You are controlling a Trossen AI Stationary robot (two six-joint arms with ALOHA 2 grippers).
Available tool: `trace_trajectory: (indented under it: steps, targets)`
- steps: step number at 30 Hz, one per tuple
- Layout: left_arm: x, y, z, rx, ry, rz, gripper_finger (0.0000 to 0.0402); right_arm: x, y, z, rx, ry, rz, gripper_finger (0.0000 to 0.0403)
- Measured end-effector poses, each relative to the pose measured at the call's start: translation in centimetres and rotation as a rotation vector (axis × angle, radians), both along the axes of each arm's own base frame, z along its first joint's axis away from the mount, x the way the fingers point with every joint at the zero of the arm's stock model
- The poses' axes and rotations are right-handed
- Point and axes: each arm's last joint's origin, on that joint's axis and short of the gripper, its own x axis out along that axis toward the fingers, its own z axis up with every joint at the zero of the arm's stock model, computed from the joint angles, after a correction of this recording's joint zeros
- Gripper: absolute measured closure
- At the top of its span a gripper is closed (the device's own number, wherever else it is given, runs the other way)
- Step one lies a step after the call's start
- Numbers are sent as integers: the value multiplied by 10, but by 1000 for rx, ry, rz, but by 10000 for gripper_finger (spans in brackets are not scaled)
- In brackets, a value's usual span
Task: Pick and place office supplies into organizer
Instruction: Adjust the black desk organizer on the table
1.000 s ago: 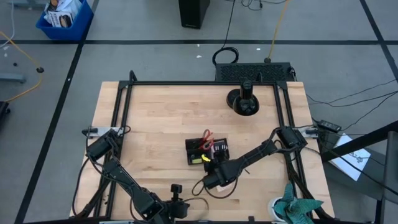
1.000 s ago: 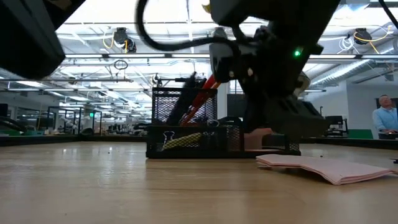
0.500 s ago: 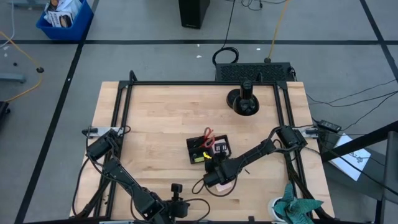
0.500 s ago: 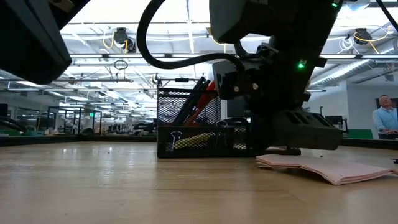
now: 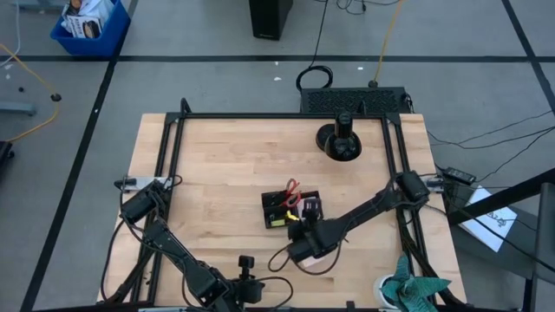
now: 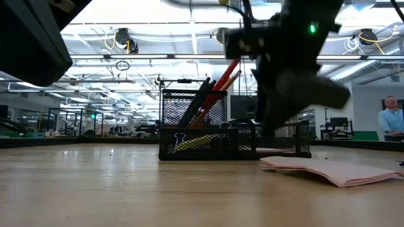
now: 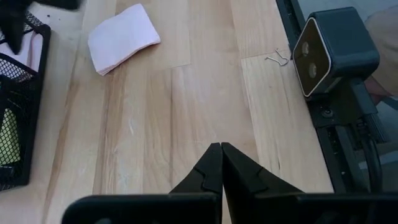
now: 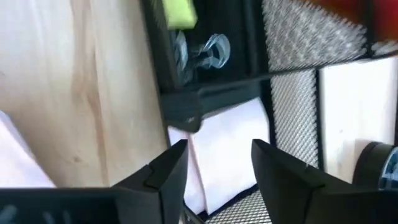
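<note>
The right gripper (image 5: 305,232) sits just below the centre of the high view, at the lower right edge of the organizer (image 5: 290,208). In its wrist view its two dark fingers (image 8: 166,168) stand apart with nothing between them. They frame a pale pink sticky-note pad (image 8: 227,152) lying inside one mesh-walled compartment, without touching it.

The left gripper (image 7: 220,149) waits at the bottom of the high view, left of centre, with its fingers pressed together and empty.

The wooden table (image 5: 225,165) fills the middle of the high view. The black mesh organizer stands near its centre. In the low view, red-handled scissors (image 6: 222,79), orange pencils (image 6: 214,94) and dark pens (image 6: 197,94) lean upright out of its taller part. A yellow piece (image 6: 192,142) and small clips (image 6: 179,137) lie in the lower front section.

A loose pink stack of sticky notes (image 6: 331,170) rests on the table at the lower right of the low view, beside the organizer.

A round black stand (image 5: 340,143) stands in the upper right of the table, well apart.
</note>
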Motion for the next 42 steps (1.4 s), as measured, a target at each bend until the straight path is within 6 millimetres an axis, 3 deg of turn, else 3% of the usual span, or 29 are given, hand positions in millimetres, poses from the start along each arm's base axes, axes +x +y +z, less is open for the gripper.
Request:
trace_trajectory:
  steps: [9, 15, 18, 20, 31, 42]
  targets:
    - [0, 0, 0, -3, 0, 1, 396, -22, 8, 40, 17, -82, -29, 229]
    - [0, 0, 0, -4, 0, 2, 396, -38, 5, 48, -80, -43, -69, 313]
    - [0, 0, 0, -4, 0, 2, 396, -35, 6, 42, -64, -21, -11, 375]
    - [0, 0, 0, -3, 1, 3, 396, -32, 4, 34, -13, -2, 23, 395]
    - [0, 0, 0, -1, 2, 3, 396, -39, -31, 2, 46, 143, -43, 399]
    - [0, 0, 0, 1, 5, 3, 396, -39, -25, 0, 157, 141, -84, 402]
